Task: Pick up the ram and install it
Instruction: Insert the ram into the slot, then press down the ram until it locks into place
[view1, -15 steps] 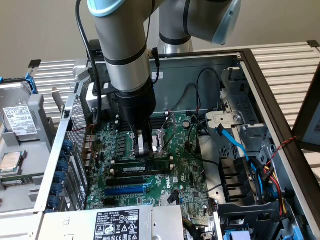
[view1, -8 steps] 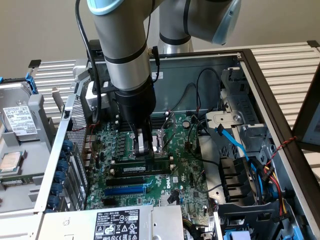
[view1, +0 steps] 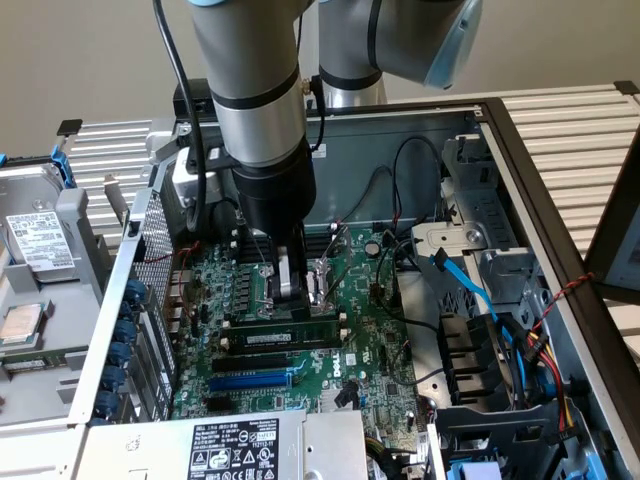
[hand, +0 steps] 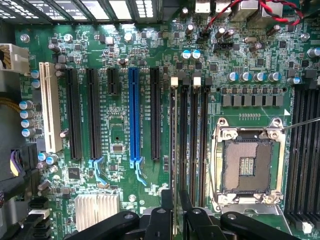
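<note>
Nearest the exterior camera sits the power supply (view1: 235, 445) with its black label, at the front edge of the open case (view1: 520, 170). Just past it lies the green motherboard (view1: 385, 365), with the blue slot (view1: 250, 380) running across and black slots beside it. Next back, the ram (view1: 285, 335) stands on edge in a black memory slot, white label facing out, chips along its length. The gripper (view1: 293, 292) is right over it, fingers pointing straight down onto the stick's upper edge. From the wrist, the fingers (hand: 166, 207) are nearly together with the ram (hand: 173, 150) seen edge-on as a thin line running away from between them; they look pinched on its edge, though real contact is hard to confirm. Beside that slot sit three more memory slots (hand: 192, 145), then the bare CPU socket (hand: 246, 167). Farther back, the blue cable (view1: 470, 285) loops toward the drive bay (view1: 485, 225) at the exterior view's right.
</note>
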